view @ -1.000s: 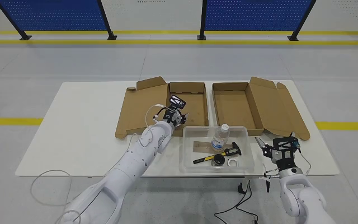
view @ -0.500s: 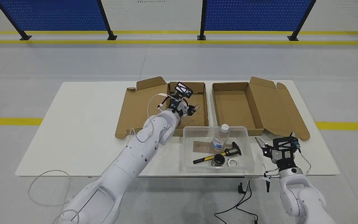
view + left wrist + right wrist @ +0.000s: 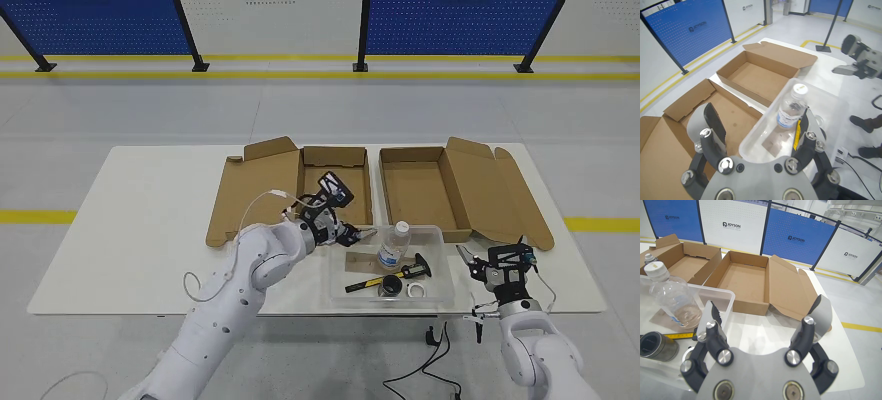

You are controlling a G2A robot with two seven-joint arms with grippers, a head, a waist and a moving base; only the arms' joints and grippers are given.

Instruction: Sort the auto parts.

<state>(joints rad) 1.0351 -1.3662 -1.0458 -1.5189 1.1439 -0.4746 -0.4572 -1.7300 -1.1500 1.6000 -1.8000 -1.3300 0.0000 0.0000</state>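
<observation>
Left claw (image 3: 758, 113) — fingers apart, empty; over clear bin (image 3: 715, 291) rim nearest left carton (image 3: 335, 185); bottle (image 3: 791, 109) upright inside bin, just beyond its tips; right claw (image 3: 765, 304) — likewise apart, over bench (image 3: 140, 230) beside bin.

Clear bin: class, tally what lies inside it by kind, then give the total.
Plastic bottle: 1
Black-and-yellow tool: 1
Metal bearing: 1
White ring: 1
Brown sheet: 1
Total in the clear bin: 5
</observation>
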